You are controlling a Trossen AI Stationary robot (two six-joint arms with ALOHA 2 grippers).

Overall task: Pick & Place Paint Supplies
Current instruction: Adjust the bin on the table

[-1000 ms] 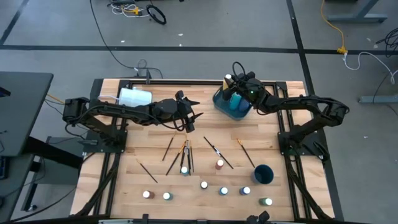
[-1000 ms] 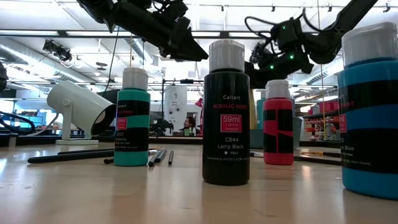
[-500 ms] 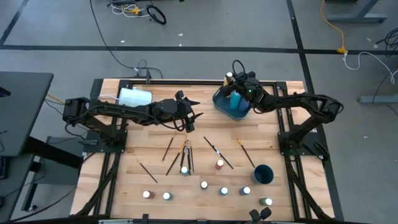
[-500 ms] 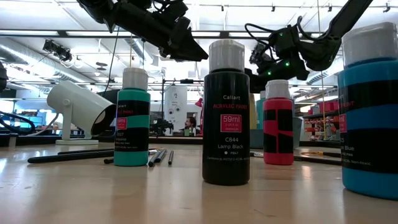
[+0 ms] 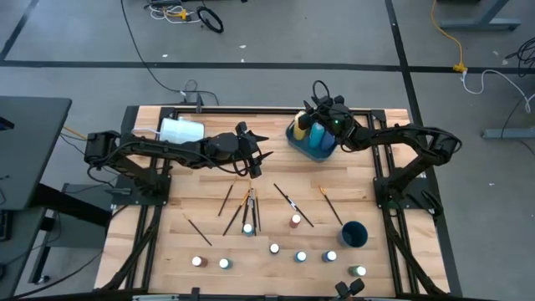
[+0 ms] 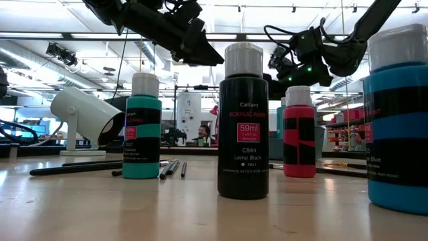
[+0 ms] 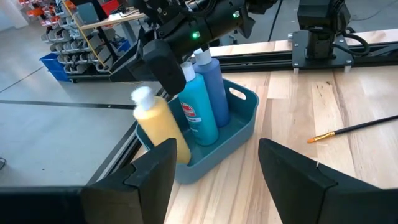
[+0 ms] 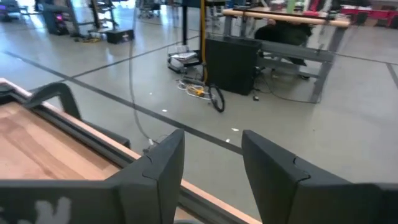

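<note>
A blue tray [image 7: 244, 117] at the table's far right holds two blue bottles [image 7: 200, 112] and a yellow bottle [image 7: 159, 127]. The yellow one leans against the tray's corner, its pale cap [image 7: 142, 94] tipped outward. My right gripper [image 5: 312, 114] hangs open just above the bottle caps, with nothing between its fingers [image 8: 163, 163]. My left gripper [image 5: 260, 152] is open above the table's middle and faces the tray. Small paint bottles [image 5: 274, 248] stand along the near part of the table. Thin brushes [image 5: 251, 205] lie flat between them and the grippers.
A white lamp stands at the far left. A dark round cup [image 5: 354, 233] stands near the right edge. In the low view, black [image 6: 243, 127], green [image 6: 141, 130], red [image 6: 299, 134] and blue [image 6: 398, 120] bottles stand close to the near edge.
The yellow bottle's pale cap showed high at my right gripper over the tray's far left corner. The bottle has since come down into the tray, where it leans beside the blue bottles. My right gripper has stayed over the tray.
</note>
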